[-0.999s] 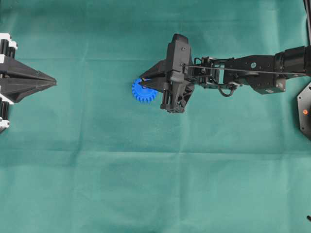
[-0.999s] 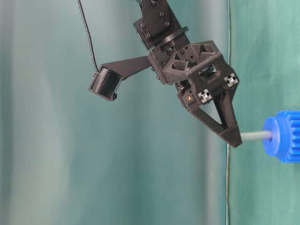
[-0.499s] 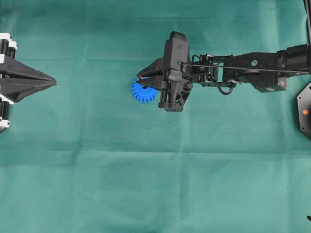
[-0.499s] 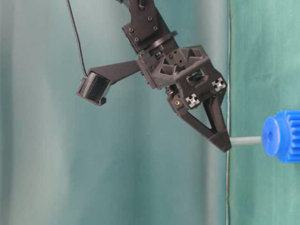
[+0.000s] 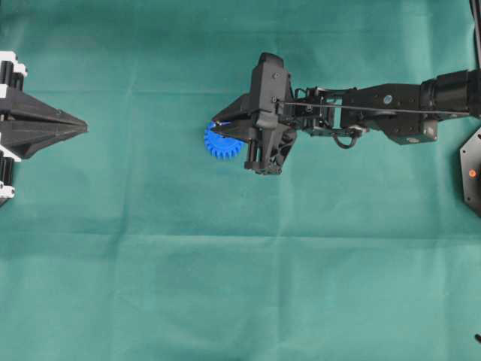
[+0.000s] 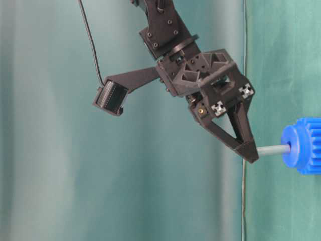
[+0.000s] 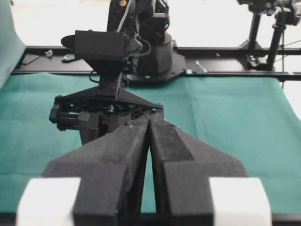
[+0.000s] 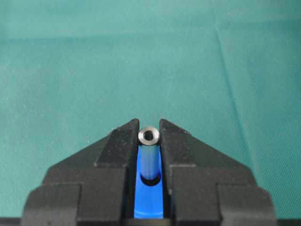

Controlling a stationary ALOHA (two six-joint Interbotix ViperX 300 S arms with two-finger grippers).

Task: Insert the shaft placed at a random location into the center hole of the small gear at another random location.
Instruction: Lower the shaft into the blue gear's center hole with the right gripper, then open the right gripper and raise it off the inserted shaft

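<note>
Green cloth (image 5: 225,263) covered the table, right gripper (image 6: 250,154) clamped on the shaft (image 6: 273,149), its far end in the gear (image 5: 220,144) hub, left gripper (image 5: 79,129) closed, empty, well apart from the gear.

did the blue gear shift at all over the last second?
No. In the overhead view the small gear sits at the same spot on the green cloth, and the parked left hand keeps the same gap from it.

A bright blue plastic toothed gear (image 5: 222,143) and a thin silvery-grey metal shaft (image 6: 273,148) are seen against the plain green cloth of the desk (image 5: 225,286), while both end effectors, right (image 6: 249,153) and left (image 5: 75,128), are matt black.
</note>
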